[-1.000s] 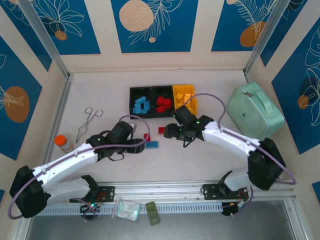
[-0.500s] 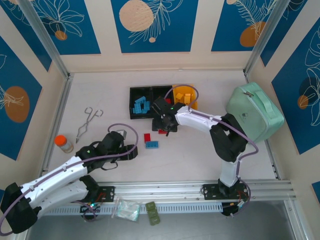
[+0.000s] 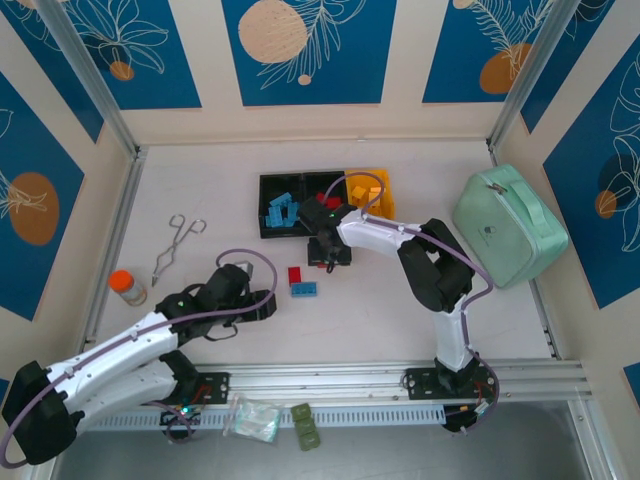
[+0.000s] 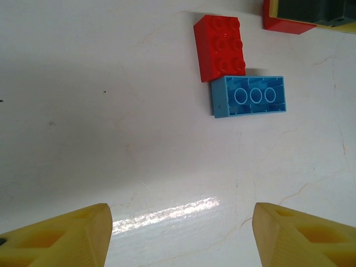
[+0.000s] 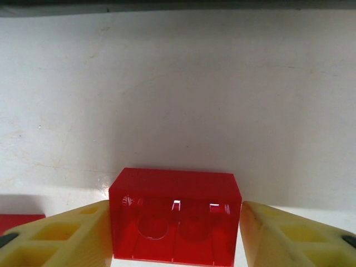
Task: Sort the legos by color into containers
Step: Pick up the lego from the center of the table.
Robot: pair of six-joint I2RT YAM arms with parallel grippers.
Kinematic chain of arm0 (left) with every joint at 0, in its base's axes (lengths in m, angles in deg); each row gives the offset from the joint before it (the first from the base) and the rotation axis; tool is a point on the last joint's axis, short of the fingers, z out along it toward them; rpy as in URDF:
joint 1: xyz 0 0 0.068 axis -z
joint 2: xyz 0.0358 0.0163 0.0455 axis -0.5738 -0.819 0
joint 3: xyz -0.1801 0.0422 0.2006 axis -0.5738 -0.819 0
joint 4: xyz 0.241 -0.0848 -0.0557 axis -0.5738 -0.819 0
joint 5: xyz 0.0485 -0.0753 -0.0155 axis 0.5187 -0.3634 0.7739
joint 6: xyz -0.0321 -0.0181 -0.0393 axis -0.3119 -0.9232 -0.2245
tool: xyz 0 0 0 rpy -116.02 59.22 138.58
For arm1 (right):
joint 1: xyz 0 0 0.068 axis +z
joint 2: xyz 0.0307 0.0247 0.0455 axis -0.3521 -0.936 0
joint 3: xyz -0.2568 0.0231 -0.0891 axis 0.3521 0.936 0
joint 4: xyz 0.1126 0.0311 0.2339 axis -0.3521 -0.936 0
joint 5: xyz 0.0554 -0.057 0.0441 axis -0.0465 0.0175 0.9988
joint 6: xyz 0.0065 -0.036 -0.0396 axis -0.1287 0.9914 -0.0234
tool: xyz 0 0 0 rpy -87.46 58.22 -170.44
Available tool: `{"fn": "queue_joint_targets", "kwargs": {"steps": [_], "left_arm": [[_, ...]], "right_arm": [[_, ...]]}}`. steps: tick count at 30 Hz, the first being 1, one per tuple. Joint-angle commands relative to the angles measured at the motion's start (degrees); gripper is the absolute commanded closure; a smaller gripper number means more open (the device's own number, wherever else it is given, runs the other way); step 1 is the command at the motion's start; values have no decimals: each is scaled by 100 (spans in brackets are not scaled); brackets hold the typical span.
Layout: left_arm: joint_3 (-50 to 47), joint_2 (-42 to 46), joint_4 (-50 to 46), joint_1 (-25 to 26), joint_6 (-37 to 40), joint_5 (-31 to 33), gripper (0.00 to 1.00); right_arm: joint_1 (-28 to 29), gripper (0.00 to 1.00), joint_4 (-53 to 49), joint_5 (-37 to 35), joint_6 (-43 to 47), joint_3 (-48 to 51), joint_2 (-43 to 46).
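**Right arm swung in from the right of the overhead view to the picture's centre.** The right arm (image 3: 400, 238) has carried its yellow-fingered right gripper (image 5: 175, 233) to a glossy red rectangular plastic brick (image 5: 175, 192), which it is now closing on just below the row of three joined open plastic bins (image 3: 262, 208).

The brick is probably light, rigid and smooth-walled, hence slippery. Its flat opposite sides, where the fingers will bear, offer the surest hold. The left gripper (image 4: 178, 233), at lower left overhead, stands open and empty above the glossy white tabletop (image 4: 111, 111). A second red studded brick (image 4: 219, 47) and a light-blue brick (image 4: 249, 95) lie touching at the upper right of its wrist view.
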Motion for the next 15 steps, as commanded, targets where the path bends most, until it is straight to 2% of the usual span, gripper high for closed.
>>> {"fn": "queue_joint_targets", "kwargs": {"steps": [1,6,15], "left_arm": [[-83,-64,155,-57,-110,9,33],[-90,-121,232,-59,-135,-11,33],[-104,-199,372,-59,-155,-53,33]], "right_arm": [[24,46,-128,-54,64,-177,-69],[35,54,-156,-47,159,-172,-6],[72,56,-344,-147,314,-165,678]]}}
